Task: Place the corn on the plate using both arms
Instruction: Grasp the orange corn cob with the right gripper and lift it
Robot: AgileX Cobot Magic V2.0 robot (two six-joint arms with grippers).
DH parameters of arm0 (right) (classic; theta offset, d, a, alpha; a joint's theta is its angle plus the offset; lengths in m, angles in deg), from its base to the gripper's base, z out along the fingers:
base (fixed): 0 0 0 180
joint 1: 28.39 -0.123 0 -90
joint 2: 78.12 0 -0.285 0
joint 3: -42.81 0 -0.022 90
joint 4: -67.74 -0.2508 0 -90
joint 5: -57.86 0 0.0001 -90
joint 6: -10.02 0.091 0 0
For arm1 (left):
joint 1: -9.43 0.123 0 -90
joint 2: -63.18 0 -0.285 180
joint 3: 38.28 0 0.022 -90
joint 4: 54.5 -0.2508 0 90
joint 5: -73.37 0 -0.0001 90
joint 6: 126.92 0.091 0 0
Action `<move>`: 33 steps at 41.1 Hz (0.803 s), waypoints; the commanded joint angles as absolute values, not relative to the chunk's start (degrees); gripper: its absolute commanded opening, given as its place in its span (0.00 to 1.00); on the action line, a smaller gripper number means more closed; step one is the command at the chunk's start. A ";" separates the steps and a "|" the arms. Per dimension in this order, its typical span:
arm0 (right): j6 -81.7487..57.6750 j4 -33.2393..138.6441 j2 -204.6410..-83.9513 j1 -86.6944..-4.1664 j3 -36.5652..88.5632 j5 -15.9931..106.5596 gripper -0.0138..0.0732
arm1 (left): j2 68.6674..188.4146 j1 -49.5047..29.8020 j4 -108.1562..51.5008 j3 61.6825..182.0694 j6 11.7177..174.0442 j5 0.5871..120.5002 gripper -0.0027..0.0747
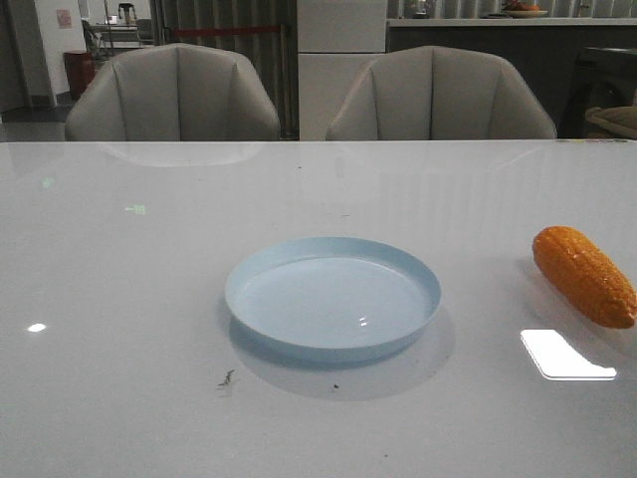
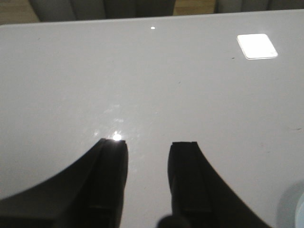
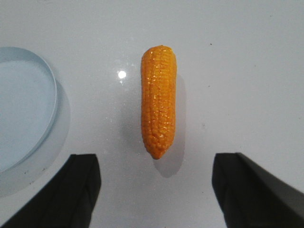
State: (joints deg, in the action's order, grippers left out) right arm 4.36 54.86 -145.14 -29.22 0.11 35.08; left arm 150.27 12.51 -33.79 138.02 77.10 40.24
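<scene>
Your corn lies on the white table, to the right of the pale blue plate and apart from it. Your right gripper hangs above the corn's tapered end, jaws spread wide. Your left gripper has its jaws parted over bare table.

Office lounge: glossy white table, two padded armchairs (counter behind).
</scene>
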 commanded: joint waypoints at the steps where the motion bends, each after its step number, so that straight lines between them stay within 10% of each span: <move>1: 4.10 54.71 -144.48 -29.24 2.33 38.20 0.84 | 140.87 12.69 -32.38 126.27 77.34 52.94 0.44; 12: 4.10 55.35 -148.35 -29.24 6.59 35.93 0.84 | 123.45 12.69 -32.38 103.90 77.34 66.17 0.44; 33: 2.14 55.90 -176.28 -29.60 30.52 24.42 0.84 | 119.86 12.69 -32.38 101.98 77.34 61.00 0.44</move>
State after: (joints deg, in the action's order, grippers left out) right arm 3.93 55.81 -174.80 -29.41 26.63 25.02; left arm 119.81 12.60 -33.33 100.33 77.29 57.34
